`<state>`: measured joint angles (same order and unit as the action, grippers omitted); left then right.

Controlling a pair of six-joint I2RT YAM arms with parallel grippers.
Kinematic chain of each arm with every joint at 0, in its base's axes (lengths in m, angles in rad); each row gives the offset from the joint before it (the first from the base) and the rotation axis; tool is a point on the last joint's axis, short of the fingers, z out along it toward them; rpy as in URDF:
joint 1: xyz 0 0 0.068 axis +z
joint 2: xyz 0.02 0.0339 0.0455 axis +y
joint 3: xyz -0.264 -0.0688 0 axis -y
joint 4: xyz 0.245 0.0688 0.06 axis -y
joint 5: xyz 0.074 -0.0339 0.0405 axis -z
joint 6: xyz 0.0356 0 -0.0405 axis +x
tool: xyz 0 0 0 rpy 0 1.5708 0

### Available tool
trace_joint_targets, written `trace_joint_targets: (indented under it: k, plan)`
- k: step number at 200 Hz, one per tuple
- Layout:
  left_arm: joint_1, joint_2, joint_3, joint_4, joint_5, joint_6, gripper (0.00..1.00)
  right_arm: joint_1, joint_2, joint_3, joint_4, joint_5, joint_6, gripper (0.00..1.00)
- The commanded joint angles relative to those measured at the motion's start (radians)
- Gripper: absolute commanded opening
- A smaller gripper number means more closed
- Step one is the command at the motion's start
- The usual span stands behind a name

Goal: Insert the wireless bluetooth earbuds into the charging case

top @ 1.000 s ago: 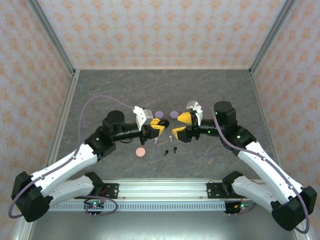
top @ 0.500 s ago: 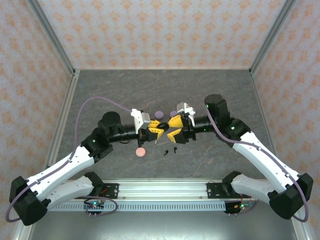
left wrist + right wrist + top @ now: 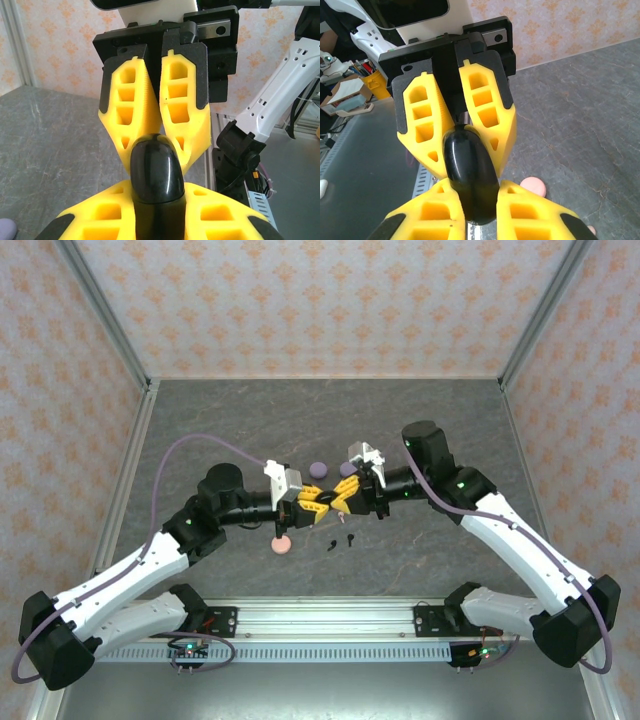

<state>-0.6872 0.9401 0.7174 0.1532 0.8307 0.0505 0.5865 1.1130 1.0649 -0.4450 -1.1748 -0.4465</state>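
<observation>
A glossy black charging case (image 3: 329,502) hangs above the table, held from both ends. My left gripper (image 3: 314,503) is shut on its left end, and the case (image 3: 157,175) rises from between my yellow fingers (image 3: 95,220). My right gripper (image 3: 344,499) is shut on the other end, where the case (image 3: 470,175) stands between its yellow fingers (image 3: 530,215). The two grippers face each other tip to tip. Two tiny black earbuds (image 3: 332,544) lie on the table just in front of the grippers, with a pale pink one (image 3: 341,520) beneath them.
A pale pink round case (image 3: 281,544) lies on the table near the left gripper and shows again (image 3: 534,186) beside the right fingers. Two lavender round cases (image 3: 318,469) sit behind the grippers. Patterned walls enclose the dark stone-look tabletop (image 3: 420,420).
My right gripper has moved left to meet the left one and has shut on the free end of the black case. The left gripper has kept its hold and shifted slightly toward the base side.
</observation>
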Motion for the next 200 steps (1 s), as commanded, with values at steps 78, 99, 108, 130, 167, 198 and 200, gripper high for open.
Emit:
trace_joint_targets:
  k: [78,99,108,130,167,198,200]
  plan:
    - [-0.006,0.016,0.008,0.005,-0.039,-0.013,0.36,0.017,-0.044,0.038,0.002,-0.015,-0.005,0.09]
    - [-0.006,0.015,0.005,0.002,-0.038,-0.015,0.35,0.017,-0.044,0.039,-0.001,-0.004,-0.005,0.09]
    - [-0.006,0.016,0.005,0.001,-0.039,-0.015,0.34,0.016,-0.045,0.040,-0.001,-0.003,-0.005,0.09]
    - [-0.006,0.019,0.004,-0.001,-0.038,-0.015,0.25,0.015,-0.044,0.041,-0.001,0.001,-0.002,0.09]
    - [-0.006,0.019,0.007,-0.005,-0.041,-0.012,0.13,0.016,-0.058,0.048,-0.022,0.058,-0.003,0.26]
    - [-0.006,0.016,0.008,-0.004,-0.042,-0.010,0.10,0.013,-0.078,0.031,0.012,0.123,0.021,0.45]
    - [-0.006,0.016,0.008,-0.005,-0.042,-0.010,0.10,0.013,-0.078,0.031,0.015,0.127,0.023,0.47]
